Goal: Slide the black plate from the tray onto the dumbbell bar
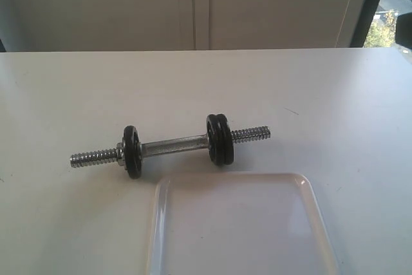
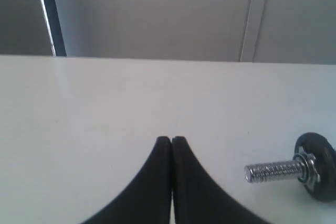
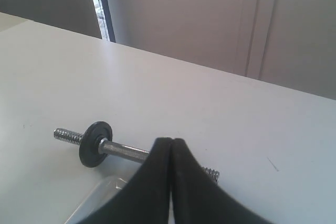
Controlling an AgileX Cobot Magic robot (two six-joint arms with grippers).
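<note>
Tray (image 1: pixel 308 205) at six o'clock of the bar (image 1: pixel 174 145) looks bare, plate (image 1: pixel 219 138) seemingly on already, so my left tool (image 2: pixel 171 140) and right tool (image 3: pixel 171 141) hang shut, gripping nothing.

The dumbbell bar (image 1: pixel 174 145) lies across the middle of the desk (image 1: pixel 77 88), a low barrier between the far and near edges. A single black disc (image 1: pixel 131 151) and a pair of black discs (image 1: pixel 219 138) stand upright on it, higher than the rod, and the plain rod between them leaves a gap. Beyond each, a threaded end (image 1: pixel 93 157) juts out free. The white tray (image 1: pixel 311 205) sits just beside the bar at the near edge, with only a low rim to cross. Bare desk stretches to the far and side edges.
</note>
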